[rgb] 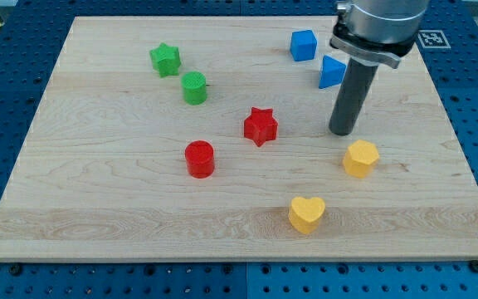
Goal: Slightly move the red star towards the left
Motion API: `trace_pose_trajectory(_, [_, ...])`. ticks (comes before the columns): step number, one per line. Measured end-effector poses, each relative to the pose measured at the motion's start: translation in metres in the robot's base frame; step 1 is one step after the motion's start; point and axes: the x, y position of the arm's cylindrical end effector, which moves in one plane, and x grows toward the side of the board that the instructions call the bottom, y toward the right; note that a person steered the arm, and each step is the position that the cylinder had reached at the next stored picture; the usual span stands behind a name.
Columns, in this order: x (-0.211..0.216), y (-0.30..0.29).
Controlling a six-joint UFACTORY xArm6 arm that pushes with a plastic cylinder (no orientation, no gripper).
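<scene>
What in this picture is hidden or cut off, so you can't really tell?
- Arm above the rod: cut off by the view's top edge; my tip does show, right of the red star.
- Blue triangular block: its right side is hidden behind the rod.
- Wooden board: near right corner cropped.

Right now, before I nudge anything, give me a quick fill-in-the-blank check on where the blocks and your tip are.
1. My tip stands to the view's ____ of the red star.
2. The block nearest my tip is the ____ hexagon.
3. The red cylinder lies toward the view's lower ____ of the red star.
4. The number of green blocks on the board is ____.

Missing words: right; yellow; left; two
</scene>
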Motion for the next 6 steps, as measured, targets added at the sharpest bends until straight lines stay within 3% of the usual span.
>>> trace_pose_trajectory(1, [0.0, 0.0])
trace_pose_trajectory(4, [0.01, -0.082])
trace_pose_trajectory(6, [0.069, -0.123])
